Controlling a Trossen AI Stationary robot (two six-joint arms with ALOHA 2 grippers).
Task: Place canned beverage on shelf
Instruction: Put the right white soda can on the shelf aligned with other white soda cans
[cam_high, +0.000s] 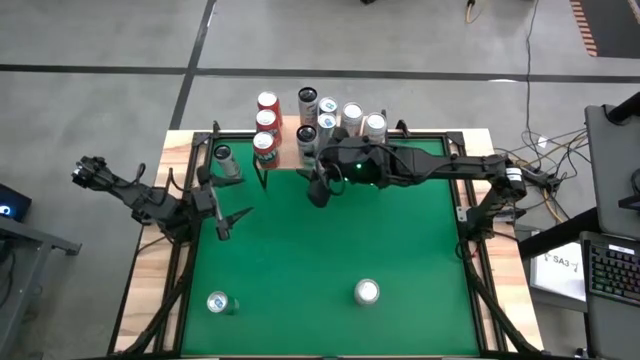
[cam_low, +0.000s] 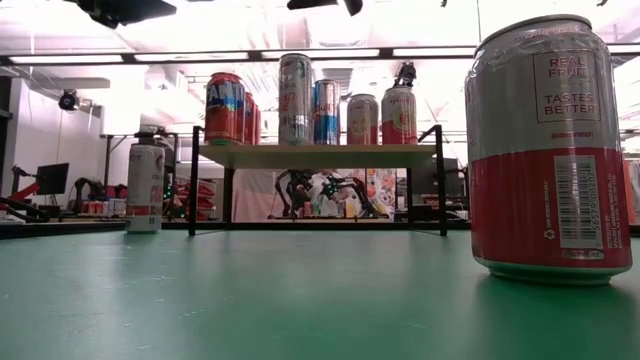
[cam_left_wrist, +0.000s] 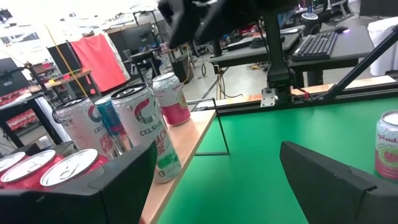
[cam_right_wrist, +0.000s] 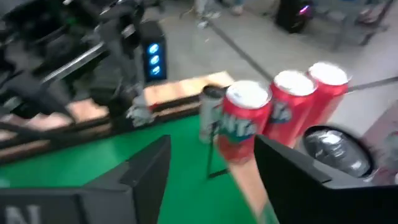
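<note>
Right gripper (cam_high: 318, 192) hung empty, jaws apart, beside the crowded shelf (cam_high: 290, 158); careless swinging could topple its red cans (cam_right_wrist: 247, 121).

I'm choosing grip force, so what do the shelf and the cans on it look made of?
The shelf has a pale, matte top that looks like bare wood, on thin black legs, probably painted metal. The cans look like thin aluminium with glossy printed sides; their silvery lids shine in the high view.

Wooden shelf (cam_high: 290, 140) at table's far edge, roughly eight cans upright.
</note>
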